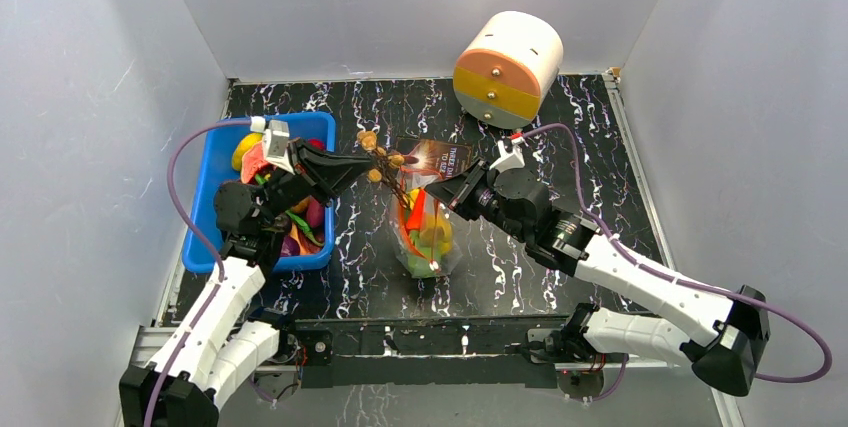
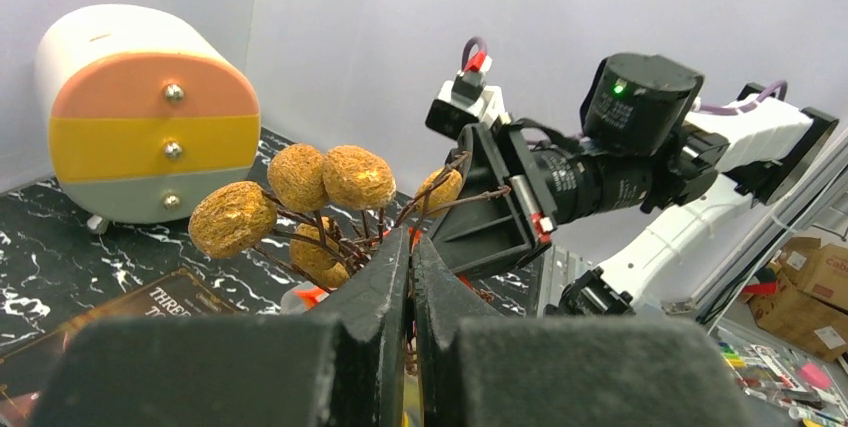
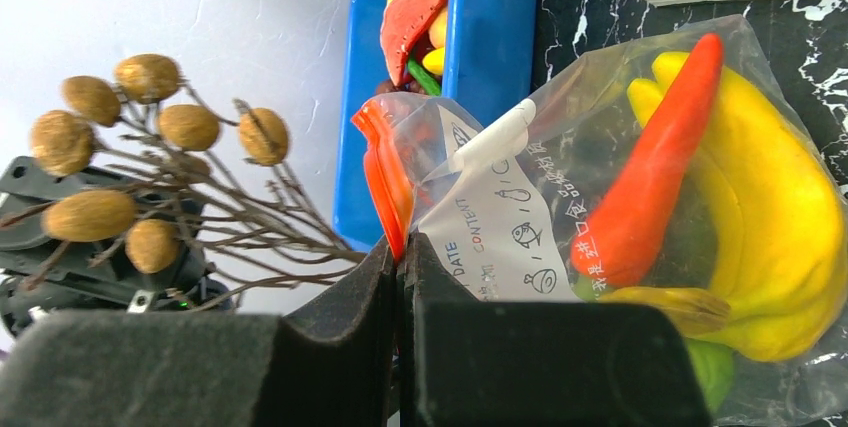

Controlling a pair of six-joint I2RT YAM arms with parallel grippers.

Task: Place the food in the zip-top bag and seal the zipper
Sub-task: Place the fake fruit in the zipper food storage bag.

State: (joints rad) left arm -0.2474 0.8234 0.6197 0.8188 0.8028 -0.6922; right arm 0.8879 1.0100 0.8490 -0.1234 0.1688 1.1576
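My left gripper [image 1: 368,163] is shut on the twig stems of the brown cluster [image 1: 381,159] and holds it in the air above the open mouth of the zip-top bag [image 1: 428,237]. In the left wrist view the cluster [image 2: 325,182] fans out past my shut fingertips [image 2: 411,247]. My right gripper [image 1: 434,191] is shut on the bag's red-orange zipper [image 3: 385,172] and holds that edge up; the pale slider [image 3: 492,137] sits just beyond. Inside the bag [image 3: 560,117] lie a yellow banana [image 3: 770,207], an orange-red pepper [image 3: 660,177] and a green piece.
A blue bin [image 1: 212,209] with several more toy foods stands at the left, close under my left arm. A round toy drawer unit [image 1: 507,67] stands at the back right. A dark card [image 1: 436,155] lies flat behind the bag.
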